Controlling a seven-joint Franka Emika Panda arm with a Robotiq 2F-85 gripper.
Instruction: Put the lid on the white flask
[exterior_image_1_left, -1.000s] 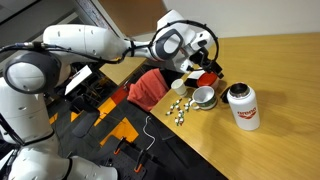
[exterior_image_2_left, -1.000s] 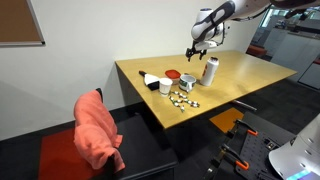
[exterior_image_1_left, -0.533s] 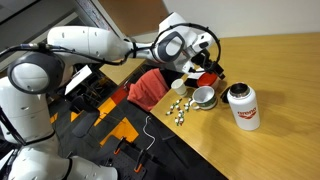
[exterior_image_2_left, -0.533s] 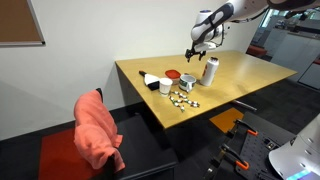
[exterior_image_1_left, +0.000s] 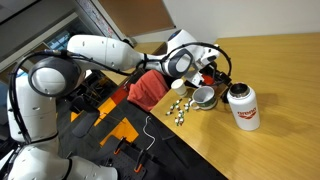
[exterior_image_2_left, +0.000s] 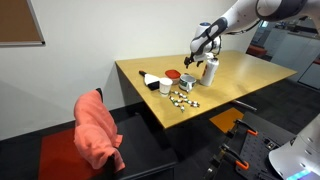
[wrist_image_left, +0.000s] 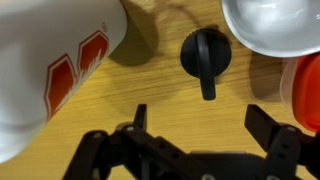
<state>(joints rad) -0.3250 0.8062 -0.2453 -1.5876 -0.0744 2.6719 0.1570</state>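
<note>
Found the pincer (wrist_image_left: 200, 128) spread wide and empty over the table (wrist_image_left: 150, 90). Noted the lid (wrist_image_left: 204, 52) lying flat just ahead of the gap between its fingers, untouched. Recorded the flask (wrist_image_left: 55, 60) close beside one finger, with a white cup (wrist_image_left: 275, 25) and a red piece (wrist_image_left: 306, 90) by the other

Table (exterior_image_2_left: 245, 80): light wood
Wall (exterior_image_2_left: 100, 30): white, corkboard (exterior_image_2_left: 18, 22) upper corner
Chair (exterior_image_2_left: 60, 158): red cloth (exterior_image_2_left: 98, 128) draped over back
Floor (exterior_image_2_left: 30, 125): dark grey
</note>
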